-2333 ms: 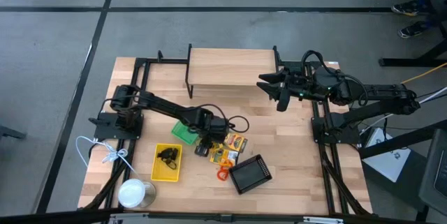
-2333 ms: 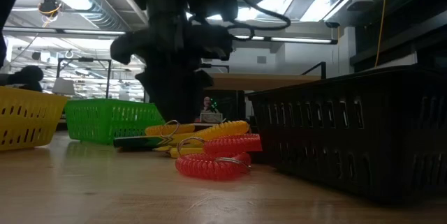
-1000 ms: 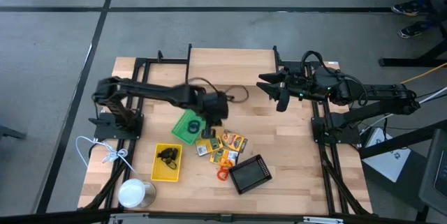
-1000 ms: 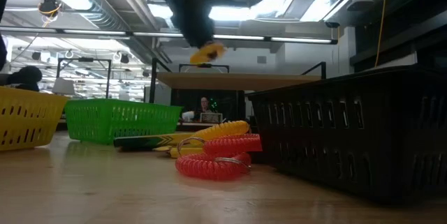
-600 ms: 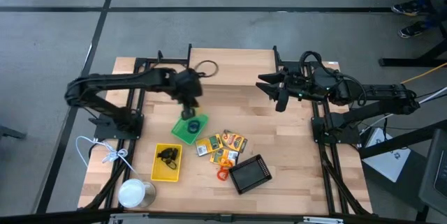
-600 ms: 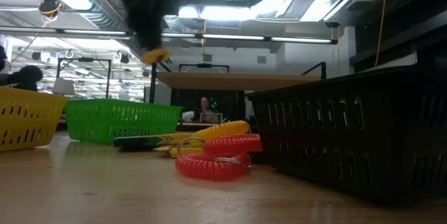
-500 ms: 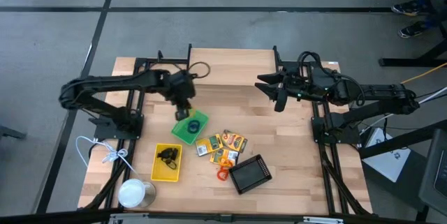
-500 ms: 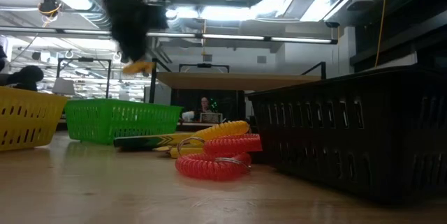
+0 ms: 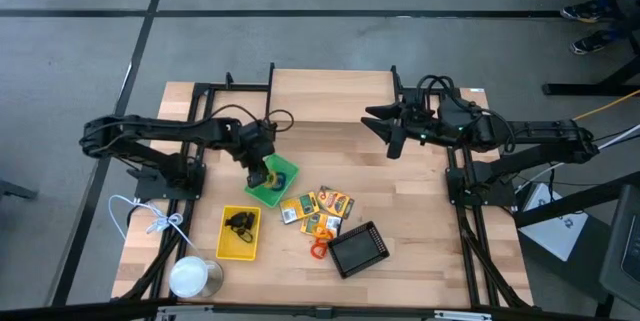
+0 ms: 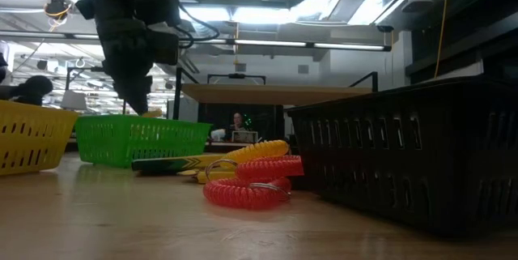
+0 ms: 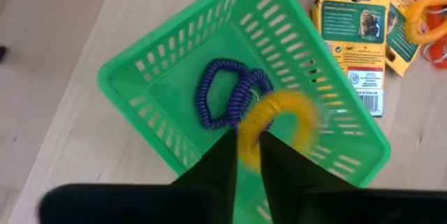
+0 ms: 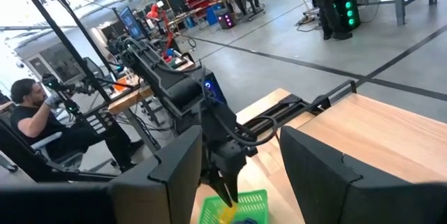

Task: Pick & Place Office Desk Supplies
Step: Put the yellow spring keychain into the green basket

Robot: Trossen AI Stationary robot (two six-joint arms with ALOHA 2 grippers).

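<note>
Fingers of your left gripper [image 11: 246, 155] stand only a narrow gap apart, and the yellow loop [image 11: 276, 121] sits blurred right at their tips; you cannot tell from this whether they have hold of it or it is dropping free. What matters for your next move is that the loop lies directly below and ahead of those tips, over the inside of the green tray [image 11: 160, 74], not over its wall. In the high view your left gripper [image 9: 262, 168] hangs above the tray's [image 9: 262, 193] edge nearer the left arm's base. A purple loop [image 11: 225, 93] already lies on the tray floor, just beside the yellow one.

Outward from there, the printed boxes [image 9: 318, 204] lie on the table just beyond the tray, with an orange loop [image 9: 320, 248] near them and touching the black mesh tray [image 9: 358, 248]. The yellow tray [image 9: 239, 233] with black clips sits nearer the table's front. All of these are closer to your left arm.

Your right gripper [image 9: 392, 133] waits well apart over the far side of the table, fingers about half open and holding nothing.
</note>
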